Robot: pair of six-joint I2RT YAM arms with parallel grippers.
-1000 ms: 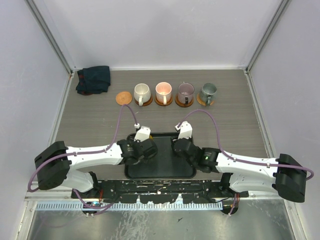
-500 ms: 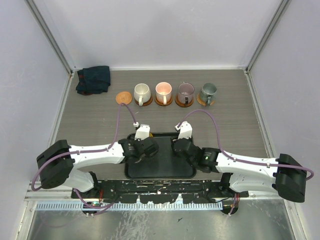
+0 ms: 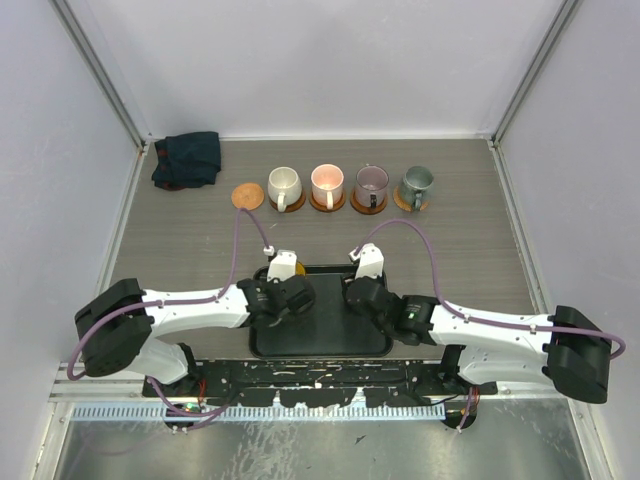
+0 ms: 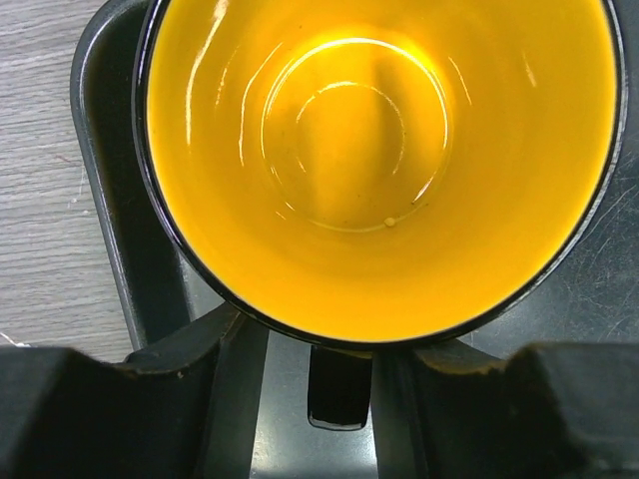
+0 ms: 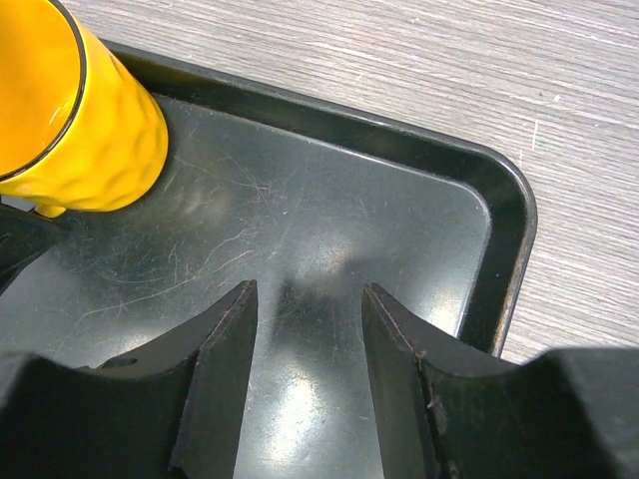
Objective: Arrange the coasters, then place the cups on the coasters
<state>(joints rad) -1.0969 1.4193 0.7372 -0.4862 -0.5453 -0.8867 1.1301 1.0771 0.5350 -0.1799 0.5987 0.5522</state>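
Observation:
A yellow cup [image 4: 379, 160] stands in the black tray [image 4: 110, 200], partly seen under the left wrist camera [image 3: 296, 269]. My left gripper [image 4: 324, 344] is open, its fingers either side of the cup's dark handle [image 4: 339, 384], a gap showing on the left side. My right gripper [image 5: 308, 294] is open over the tray floor, holding nothing, the yellow cup [image 5: 80, 130] to its left. Along the back, cream [image 3: 283, 185], pink [image 3: 327, 181], mauve [image 3: 372, 182] and grey-green [image 3: 415, 182] cups each sit on a brown coaster [image 3: 368, 208]. One bare coaster [image 3: 247, 195] lies left of them.
A dark teal cloth [image 3: 187, 158] is bunched in the back left corner. The tray [image 3: 330, 335] lies at the near edge between both arms; its raised rim [image 5: 509, 220] runs just right of my right gripper. Walls close in the left, right and back.
My left gripper has hardly moved, and its jaws have narrowed around the yellow cup's handle. The right arm has not moved.

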